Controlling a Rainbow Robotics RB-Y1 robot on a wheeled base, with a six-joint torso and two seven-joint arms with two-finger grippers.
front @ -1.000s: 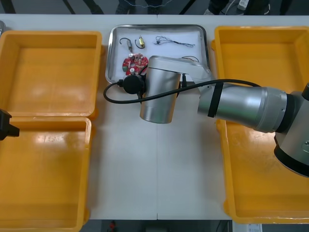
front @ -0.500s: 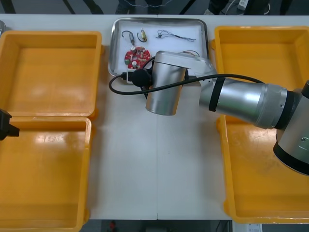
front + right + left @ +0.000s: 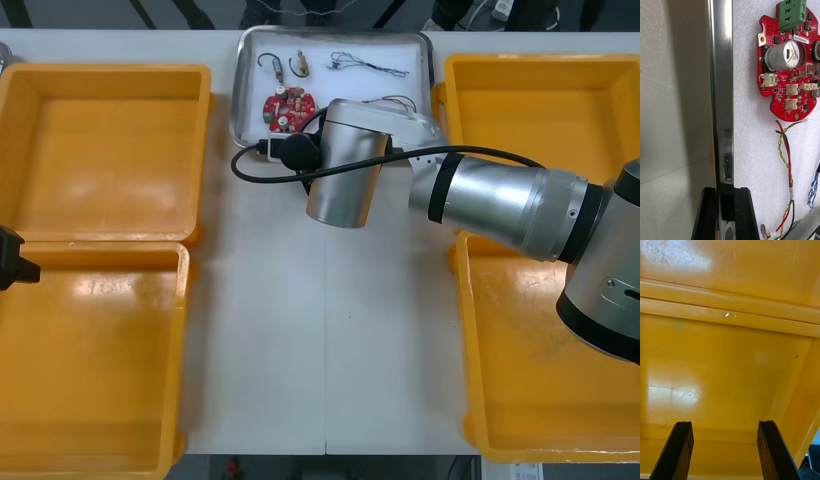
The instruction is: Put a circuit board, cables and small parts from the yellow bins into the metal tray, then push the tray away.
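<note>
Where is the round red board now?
In the front view, the red circuit board lies in the metal tray at the table's far middle, near its left rim, beyond the right arm, with a red and yellow cable beside it.

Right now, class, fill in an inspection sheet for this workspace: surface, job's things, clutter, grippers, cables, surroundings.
Surface: light table, yellow bins two at each side.
Job's things: metal tray at the far edge, holding red circuit board and small metal parts.
Clutter: nothing seen.
Grippers: right gripper, fingers shut on the tray's rim; left gripper open over a left bin.
Cables: red and yellow cable beside the board; blue and white cable, thin dark cable, all in the tray.
Surroundings: dark shapes beyond the far edge, unclear.
</note>
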